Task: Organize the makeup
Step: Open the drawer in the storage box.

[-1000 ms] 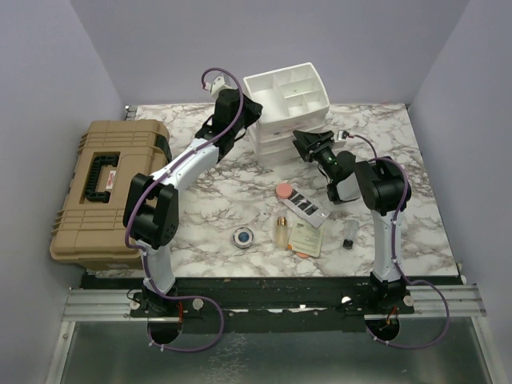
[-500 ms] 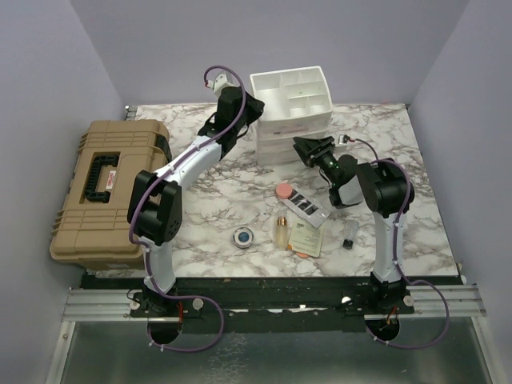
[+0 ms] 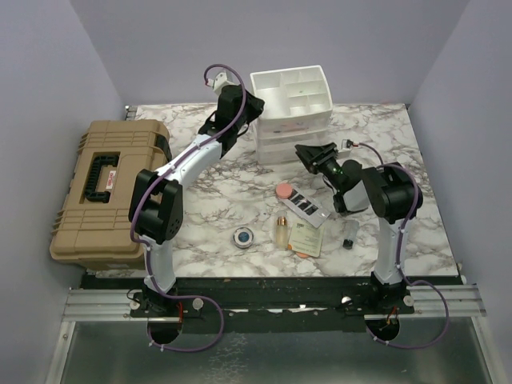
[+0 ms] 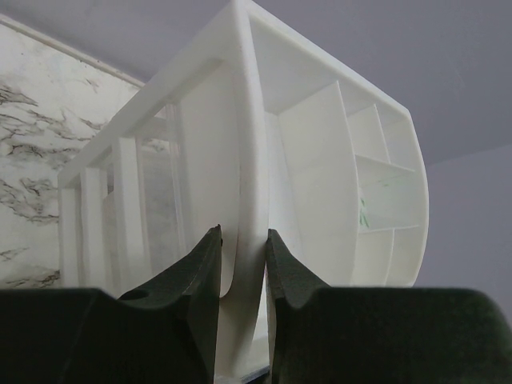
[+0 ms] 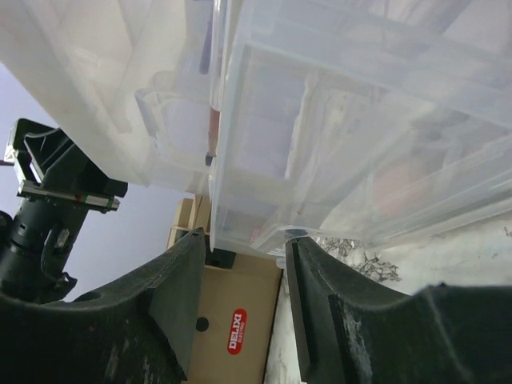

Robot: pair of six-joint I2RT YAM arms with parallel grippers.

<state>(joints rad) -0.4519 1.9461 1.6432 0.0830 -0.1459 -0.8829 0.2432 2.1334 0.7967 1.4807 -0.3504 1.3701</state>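
**White organizer pinched, makeup waiting**

White plastic fills both wrist views. It is the organizer point(image 3: 292, 100), which stands at 12 o'clock on the table point(image 3: 240, 192). The left gripper point(image 4: 242, 260) is squeezed tight on its side wall, at the organizer's 9 o'clock. The right gripper point(image 5: 244, 268) is about half open and holds nothing. It sits at the organizer's 6 o'clock, by the clear drawers point(image 5: 336, 160). The makeup point(image 3: 304, 206) lies loose near 6 o'clock on the table, well apart from the organizer.

I think the step is to set the organizer in place, or to get a drawer open. To do it well, the left pinch should be firm and any move slow, so nothing tips. The right gripper needs a drawer's edge in its gap before it closes.

Only the top view shows the makeup; the right wrist view also shows the tan case point(image 3: 104, 188) at 9 o'clock. Only the left wrist view shows the wall truly inside the pinch. Only the right wrist view shows a drawer corner just above the open gap.
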